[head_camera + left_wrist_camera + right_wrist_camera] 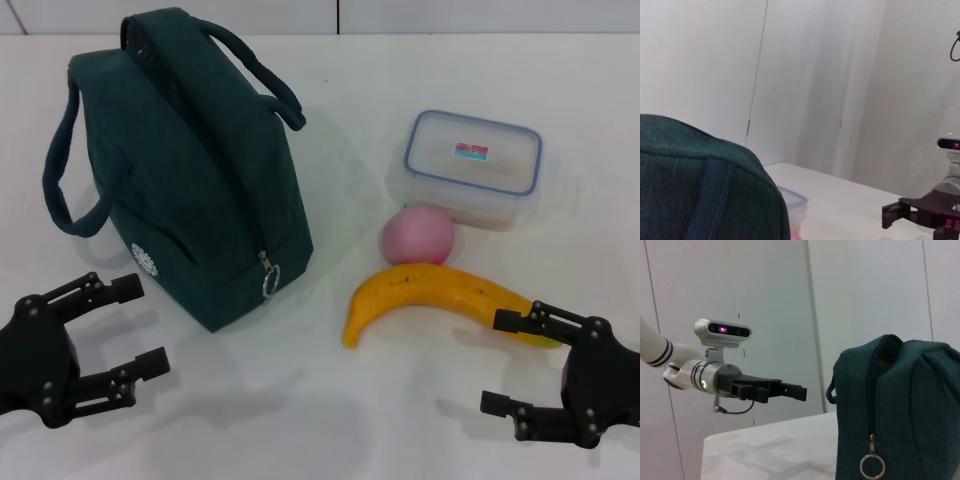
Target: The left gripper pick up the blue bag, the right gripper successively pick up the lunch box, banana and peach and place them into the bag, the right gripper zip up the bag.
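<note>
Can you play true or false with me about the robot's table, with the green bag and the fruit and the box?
1. The dark teal-green fabric bag stands on the white table with nothing gripping it. True.
2. The curved yellow banana is inside the bag. False: it lies on the table beside the bag.
3. The small pink ball-shaped peach sits between the banana and the clear plastic lunch box with a blue-rimmed lid. True.
4. The black right gripper is holding the lunch box. False: it is open and empty, near the banana's end.
5. The black left gripper is open, near the bag. True.
</note>
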{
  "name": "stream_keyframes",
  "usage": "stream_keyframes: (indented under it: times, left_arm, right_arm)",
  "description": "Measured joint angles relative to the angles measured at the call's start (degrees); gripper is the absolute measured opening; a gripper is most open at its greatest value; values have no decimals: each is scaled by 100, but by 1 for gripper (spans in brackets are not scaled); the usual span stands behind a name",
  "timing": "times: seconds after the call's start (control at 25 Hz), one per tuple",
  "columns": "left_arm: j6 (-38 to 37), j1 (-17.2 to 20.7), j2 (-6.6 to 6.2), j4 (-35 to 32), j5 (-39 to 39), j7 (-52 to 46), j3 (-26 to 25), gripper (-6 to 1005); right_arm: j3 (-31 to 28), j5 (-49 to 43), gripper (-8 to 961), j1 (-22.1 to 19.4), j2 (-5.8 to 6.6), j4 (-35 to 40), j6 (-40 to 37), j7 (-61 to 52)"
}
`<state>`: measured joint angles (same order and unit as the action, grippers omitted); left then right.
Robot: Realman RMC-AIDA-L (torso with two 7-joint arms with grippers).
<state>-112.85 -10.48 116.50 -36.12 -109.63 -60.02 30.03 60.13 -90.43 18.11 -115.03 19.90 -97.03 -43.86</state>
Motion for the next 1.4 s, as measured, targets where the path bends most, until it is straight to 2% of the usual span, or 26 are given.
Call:
stream_keyframes:
  times: [0.6, 0.72, 0.8, 0.96, 1.04, 1.08, 1.12, 1.24, 1.4]
  left_arm:
    - [-3, -26, 21, 0, -90, -16, 98, 860]
    - [-4, -22, 20, 1, -12, -324, 56, 860]
    - [-4, -30, 0, 1, 108, -780, 46, 860]
    - [15, -86, -157, -4, 495, -2327, 31, 859]
    - [66, -126, -232, -18, 659, -3008, -110, 859]
    - [100, -204, -297, -33, 727, -3644, -390, 858]
    - [100, -204, -297, -33, 727, -3644, -390, 858]
    - [221, -419, -394, -127, 699, -4725, -772, 857]
    - [567, -738, -508, -503, 433, -5976, -759, 855]
  right_arm:
    - [166, -70, 841, 43, -2, 10, -75, 0]
    - [151, -62, 841, 43, -2, -1, -53, 0]
    - [125, -44, 841, 39, -2, -6, -40, 0]
    - [112, -25, 841, 31, -1, -13, -37, 0]
    - [108, -22, 842, 31, -2, -25, -37, 0]
    - [106, -21, 842, 37, -2, -36, -39, 0]
    - [106, -21, 842, 37, -2, -36, -39, 0]
    - [105, -18, 842, 43, -8, -39, -41, -6]
    - [104, -18, 842, 44, -11, -39, -56, -9]
